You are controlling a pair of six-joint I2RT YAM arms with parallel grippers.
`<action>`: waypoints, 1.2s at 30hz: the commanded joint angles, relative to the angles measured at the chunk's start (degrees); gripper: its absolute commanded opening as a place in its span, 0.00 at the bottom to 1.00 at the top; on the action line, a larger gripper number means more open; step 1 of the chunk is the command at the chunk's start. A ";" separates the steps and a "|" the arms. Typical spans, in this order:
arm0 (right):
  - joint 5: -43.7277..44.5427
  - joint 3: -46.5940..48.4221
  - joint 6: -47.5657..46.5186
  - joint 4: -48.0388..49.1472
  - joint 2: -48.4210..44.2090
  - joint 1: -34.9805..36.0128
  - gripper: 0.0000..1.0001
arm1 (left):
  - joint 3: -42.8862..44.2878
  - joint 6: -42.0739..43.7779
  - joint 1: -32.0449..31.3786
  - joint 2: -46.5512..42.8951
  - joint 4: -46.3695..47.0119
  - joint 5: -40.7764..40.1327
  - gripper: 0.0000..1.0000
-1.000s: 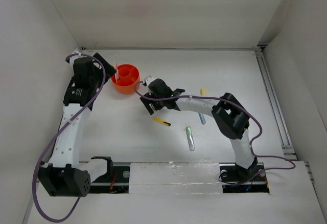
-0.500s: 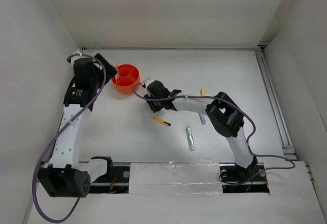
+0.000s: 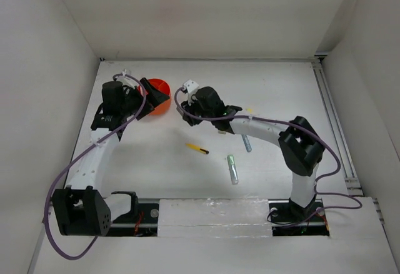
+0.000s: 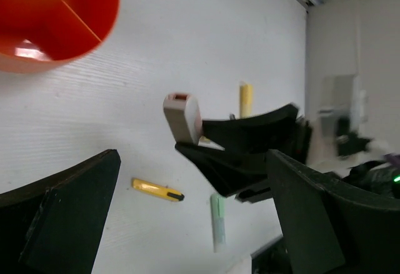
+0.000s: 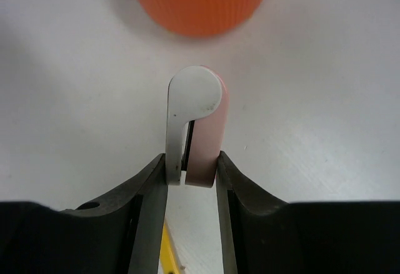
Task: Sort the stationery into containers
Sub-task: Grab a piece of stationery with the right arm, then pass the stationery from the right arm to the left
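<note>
Right jaws moved toward 12 o'clock, clenching white-and-pink stapler [image 5: 209, 136] near orange cup [image 5: 199, 5]; left jaws released; drop-off likely next.

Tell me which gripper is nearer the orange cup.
Left. The left gripper is open at the orange cup, covering its left rim in the top view. The right gripper is apart to its right, shut on a white-pink stationery piece.
</note>
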 commanded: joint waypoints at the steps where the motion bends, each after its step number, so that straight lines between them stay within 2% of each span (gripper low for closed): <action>1: -7.55 0.26 -0.17 11.57 -4.26 -1.47 0.00 | -2.73 -1.60 0.22 0.07 10.77 11.61 1.00; 7: -17.85 0.96 4.75 18.96 -4.27 -2.53 0.00 | -4.84 -3.46 0.22 0.69 14.31 13.73 1.00; 11: -18.48 1.48 4.76 19.49 -4.79 -1.21 0.00 | -4.84 -3.98 0.22 0.69 14.31 13.73 1.00; 14: -18.48 0.87 5.28 20.98 -5.94 -0.59 0.00 | -4.84 -3.98 0.22 0.16 14.14 10.67 1.00; 17: -19.00 -0.45 5.80 22.05 -7.16 -0.07 0.00 | -4.32 -3.37 0.22 0.16 13.52 9.95 0.95; 22: -19.01 -0.45 5.81 22.57 -7.17 0.46 0.00 | -4.32 -3.37 0.22 0.16 12.99 8.64 0.78; 24: -18.48 -1.06 5.81 22.57 -7.17 0.99 0.00 | -4.32 -3.37 0.22 0.16 12.47 7.76 0.61; 26: -17.77 -1.07 5.29 22.57 -7.17 1.51 0.00 | -4.32 -3.37 0.22 0.16 11.77 5.30 0.49; 28: -17.77 -1.07 5.28 22.57 -7.17 1.52 0.00 | -3.79 -3.37 0.22 -0.45 11.24 3.02 0.47; 30: -17.77 -1.07 5.28 22.57 -7.17 2.04 0.00 | -3.79 -3.89 0.22 -0.98 11.24 1.87 0.35; 33: -18.38 0.16 4.23 22.57 -7.17 2.57 0.00 | -3.17 -3.90 0.22 -0.98 10.71 -0.06 0.04; 34: -18.39 0.16 4.23 22.57 -6.64 2.57 0.00 | -2.04 -3.37 0.22 -0.98 10.71 -0.76 0.00; 36: -19.61 0.16 3.70 23.89 -6.03 2.57 0.11 | -0.72 -3.37 0.22 0.77 9.67 -4.88 0.00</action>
